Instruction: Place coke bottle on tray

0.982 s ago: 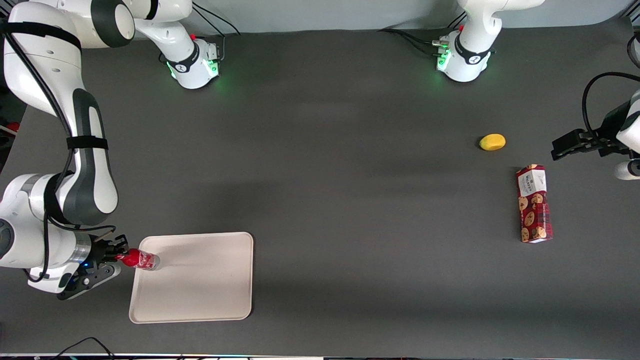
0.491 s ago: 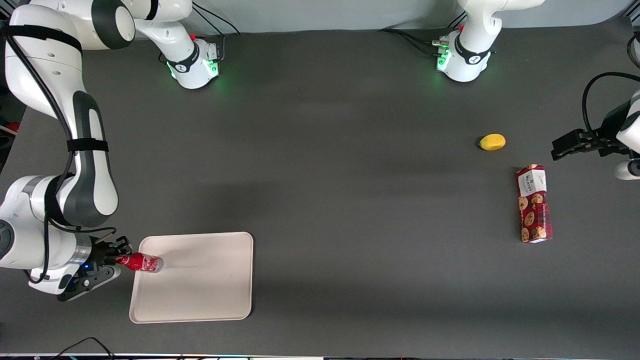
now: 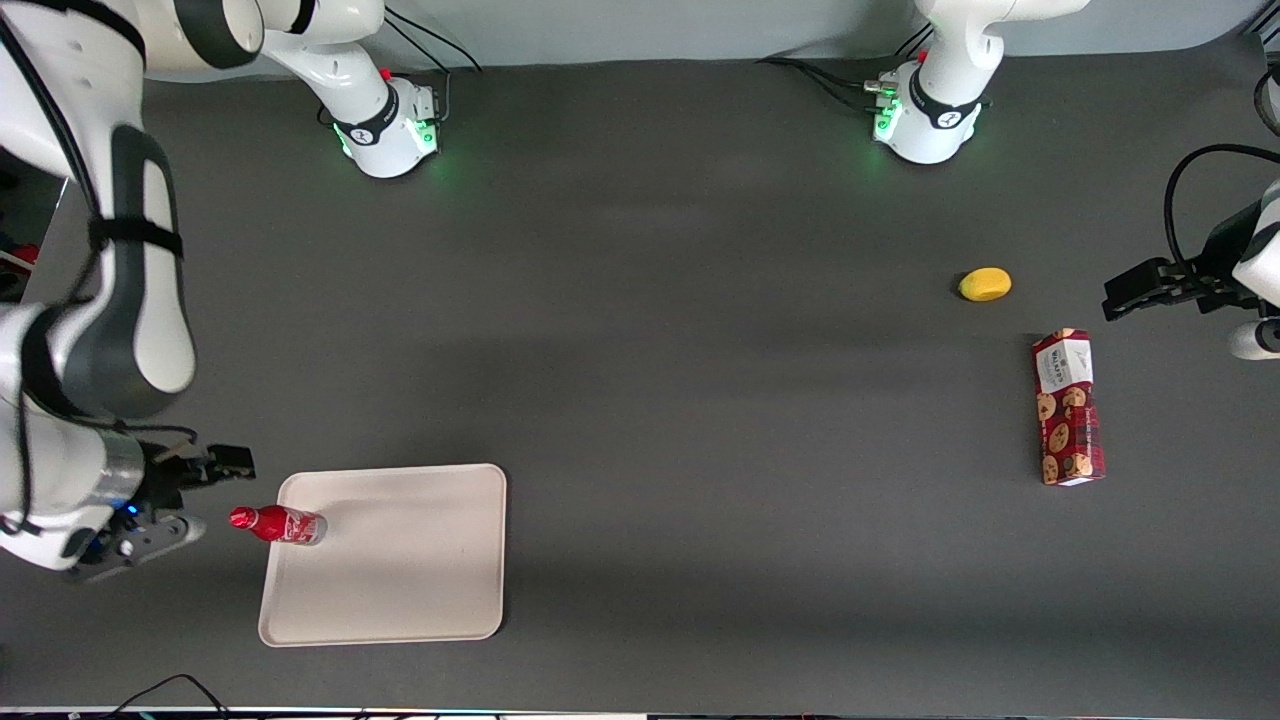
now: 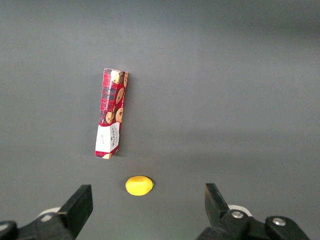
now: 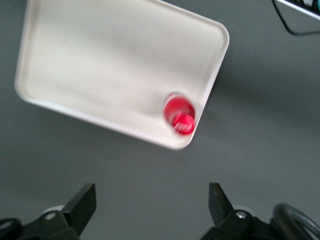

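Observation:
The coke bottle (image 3: 277,523), red with a red cap, stands on the cream-white tray (image 3: 400,560), just inside the tray's corner at the working arm's end of the table. In the right wrist view the bottle (image 5: 180,114) is seen from above, close to the rim of the tray (image 5: 115,70). My right gripper (image 3: 205,495) is open and empty, off the tray beside that corner and raised above the table. Its two fingers (image 5: 85,200) stand wide apart over bare table, and the gripper (image 5: 152,202) is clear of the bottle.
A red cookie box (image 3: 1068,407) and a yellow fruit (image 3: 985,284) lie toward the parked arm's end of the table; both show in the left wrist view, box (image 4: 111,114) and fruit (image 4: 139,185). Two arm bases (image 3: 385,125) stand at the table's back edge.
My gripper was shut on the bottle's cap end; it has opened, let go and drawn up and away from the tray. The bottle stays on the tray.

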Available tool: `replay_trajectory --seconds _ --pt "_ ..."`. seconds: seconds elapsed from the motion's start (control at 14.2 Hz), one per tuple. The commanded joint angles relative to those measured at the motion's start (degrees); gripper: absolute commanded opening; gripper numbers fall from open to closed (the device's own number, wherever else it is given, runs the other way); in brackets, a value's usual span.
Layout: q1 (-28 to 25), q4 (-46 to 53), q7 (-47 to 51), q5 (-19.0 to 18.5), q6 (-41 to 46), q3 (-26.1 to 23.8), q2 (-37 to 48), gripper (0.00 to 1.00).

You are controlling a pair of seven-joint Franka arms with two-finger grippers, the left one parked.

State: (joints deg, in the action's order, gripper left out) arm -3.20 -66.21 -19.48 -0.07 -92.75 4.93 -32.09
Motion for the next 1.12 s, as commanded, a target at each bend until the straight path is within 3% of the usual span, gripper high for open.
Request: replay_trajectory --seconds 0.0,0.14,0.35,0.7,1.05 --pt "-1.20 -1.90 9.24 0.33 11.57 -2.10 9.65 1.00" --pt "-0.93 -5.74 19.43 0.24 17.67 -6.32 17.02 1.00" --pt "-0.76 -21.19 26.31 0.42 16.55 -9.93 31.26 1.00" --pt "-0.05 -47.66 27.74 0.94 1.54 -10.82 50.26 1.00" --pt "0.74 -39.72 29.67 0.60 3.61 -7.92 44.85 1.00"
